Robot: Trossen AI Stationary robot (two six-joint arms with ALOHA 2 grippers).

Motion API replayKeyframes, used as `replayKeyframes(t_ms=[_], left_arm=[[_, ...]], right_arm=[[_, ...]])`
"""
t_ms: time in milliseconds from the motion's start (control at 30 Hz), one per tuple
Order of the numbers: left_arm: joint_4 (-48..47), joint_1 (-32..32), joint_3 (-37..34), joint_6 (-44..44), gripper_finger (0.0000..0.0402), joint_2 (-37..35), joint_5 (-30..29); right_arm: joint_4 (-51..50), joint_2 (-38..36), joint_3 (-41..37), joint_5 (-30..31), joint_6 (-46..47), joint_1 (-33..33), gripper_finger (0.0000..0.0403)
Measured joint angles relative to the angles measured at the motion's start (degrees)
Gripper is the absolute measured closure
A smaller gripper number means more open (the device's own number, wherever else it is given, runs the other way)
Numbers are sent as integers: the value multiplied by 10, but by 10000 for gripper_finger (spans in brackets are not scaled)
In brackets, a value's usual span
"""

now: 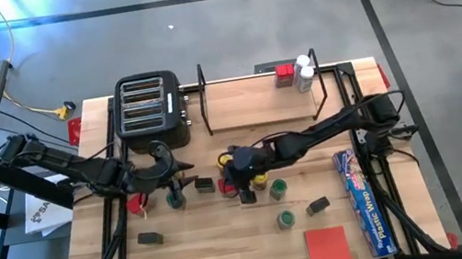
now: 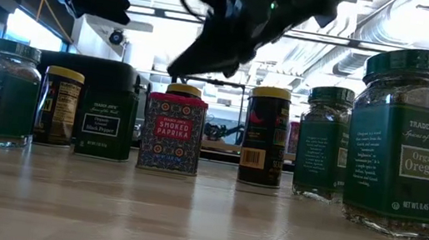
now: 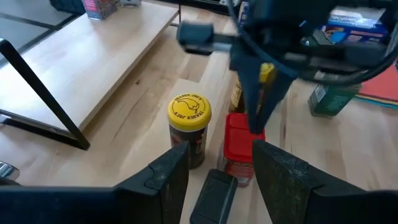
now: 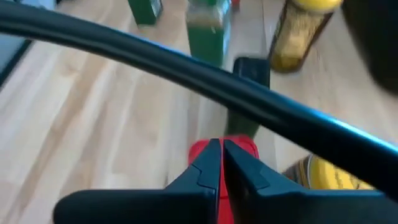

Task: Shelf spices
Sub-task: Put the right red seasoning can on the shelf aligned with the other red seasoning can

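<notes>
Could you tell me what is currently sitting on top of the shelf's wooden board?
On the shelf, a red tin and two white-lidded jars stand at its back right. The rest is bare.

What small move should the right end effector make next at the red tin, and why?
Probably open the fingers and lower them around the red tin. The right end effector is shut, its tips together over the tin's top, so it grips nothing. The left end effector waits open nearby.
</notes>
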Motion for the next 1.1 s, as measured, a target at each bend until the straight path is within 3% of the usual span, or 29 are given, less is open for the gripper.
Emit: replayKeyframes(t_ms=[467, 733, 867, 1100], left_arm=[[0, -20, 0, -5, 234, 0, -29], [0, -20, 0, -5, 234, 0, -27], [-1, -20, 0, -1, 234, 0, -27], [-6, -24, 0, 4, 234, 0, -27]], right_arm=[[-38, 15, 13, -11, 19, 38, 401], [-62, 12, 72, -6, -8, 47, 396], [-110, 12, 109, -6, -27, 47, 362], [-141, 11, 117, -10, -50, 61, 243]])
